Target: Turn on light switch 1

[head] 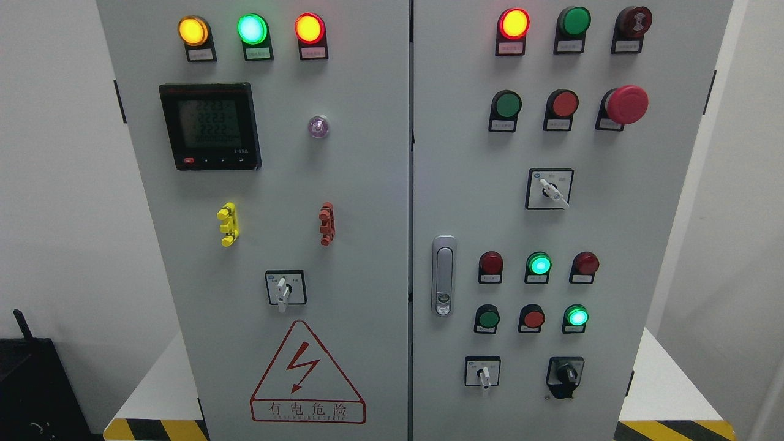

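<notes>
Grey two-door electrical cabinet point(367, 184) viewed head-on, standing on a white plinth point(664, 380) edged with yellow-and-black hazard stripes. Neither robot hand within view; finger state therefore impossible to tell. Labels too small to read, so unable to confirm which control is light switch 1. Four rotary candidates noted. On the left door: left-door selector point(285, 288), white handle pointing straight down, just above the red warning triangle point(306, 373). On the right door: upper selector point(549, 190), white handle angled to the lower right; lower white selector point(484, 372), handle pointing down, near the bottom; black-knob selector point(565, 373) to its right in the same row. Across the top of the left door: amber lamp point(193, 30), green lamp point(252, 29) and red lamp point(309, 28), all lit. Below them: digital meter point(210, 125) with its display on, and a small clear lens point(318, 127) to its right. Lower down: yellow clip point(228, 224) and red clip point(327, 223), well apart, at the same height. On the right door: top-left red lamp point(514, 23) lit; red mushroom button point(626, 104) in the second row; two green indicators point(539, 264) point(576, 316) glowing lower down; silver door handle point(443, 275) beside the centre seam.
</notes>
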Robot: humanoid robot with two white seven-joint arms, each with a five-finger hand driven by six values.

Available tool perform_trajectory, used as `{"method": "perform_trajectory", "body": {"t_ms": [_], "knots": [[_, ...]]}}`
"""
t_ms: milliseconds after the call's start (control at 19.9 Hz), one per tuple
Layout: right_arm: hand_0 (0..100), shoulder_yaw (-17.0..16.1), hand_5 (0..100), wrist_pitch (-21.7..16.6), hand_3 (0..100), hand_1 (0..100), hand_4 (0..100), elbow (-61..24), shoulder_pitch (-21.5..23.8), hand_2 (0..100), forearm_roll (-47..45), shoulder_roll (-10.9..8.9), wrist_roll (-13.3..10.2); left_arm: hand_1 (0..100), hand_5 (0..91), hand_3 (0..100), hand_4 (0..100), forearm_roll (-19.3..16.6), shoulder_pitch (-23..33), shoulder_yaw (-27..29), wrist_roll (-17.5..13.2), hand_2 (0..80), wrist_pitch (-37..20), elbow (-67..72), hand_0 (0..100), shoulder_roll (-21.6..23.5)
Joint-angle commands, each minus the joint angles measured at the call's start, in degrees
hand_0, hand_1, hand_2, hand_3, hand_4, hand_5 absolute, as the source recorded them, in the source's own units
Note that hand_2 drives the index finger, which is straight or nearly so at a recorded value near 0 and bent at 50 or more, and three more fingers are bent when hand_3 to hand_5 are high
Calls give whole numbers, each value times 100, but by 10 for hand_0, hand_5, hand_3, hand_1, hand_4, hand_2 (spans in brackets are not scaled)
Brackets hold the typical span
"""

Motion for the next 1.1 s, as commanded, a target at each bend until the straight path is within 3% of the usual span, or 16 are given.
{"method": "perform_trajectory", "body": {"t_ms": [0, 401, 602, 1053], "knots": [[303, 0, 0, -4, 0, 0, 0, 0, 0, 0, 2, 0, -2, 0, 0, 0, 0, 176, 0, -75, 8, 0, 3, 7, 235, -1], [303, 0, 0, -4, 0, 0, 0, 0, 0, 0, -6, 0, -2, 0, 0, 0, 0, 167, 52, -93, 26, 0, -6, -429, 234, 16], [303, 0, 0, -4, 0, 0, 0, 0, 0, 0, 2, 0, -2, 1, 0, 0, 0, 88, 1079, -93, 52, 0, 64, -2826, 224, 165], [303, 0, 0, -4, 0, 0, 0, 0, 0, 0, 2, 0, -2, 43, 0, 0, 0, -9, 2442, 302, 43, 0, -94, -7608, 246, 816]]}}
